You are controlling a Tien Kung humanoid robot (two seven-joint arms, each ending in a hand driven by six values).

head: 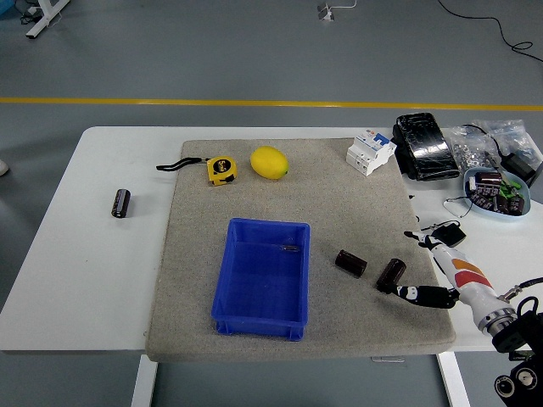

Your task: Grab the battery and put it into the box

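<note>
Two dark cylindrical batteries lie on the grey mat (pixel 297 195) to the right of the blue box (pixel 261 315): one battery (pixel 350 262) nearer the box, the other battery (pixel 391 273) further right. A third battery (pixel 122 203) lies on the bare table at the far left. My right hand (pixel 417 270) comes in from the lower right, open, with its fingers spread. Its lower black fingers (pixel 424 296) reach to just under the right-hand battery, and an upper finger (pixel 428 244) points past it. Whether a fingertip touches the battery is unclear. A small dark item (pixel 289 248) lies inside the box.
At the back of the mat are a yellow tape measure (pixel 222 169) with a black strap, a yellow lemon (pixel 269 162) and a white breaker (pixel 371 153). On the right stand a black packet (pixel 424 146), a bag of parts (pixel 484 142), a blue bowl (pixel 473 182) and a small black block (pixel 447 232).
</note>
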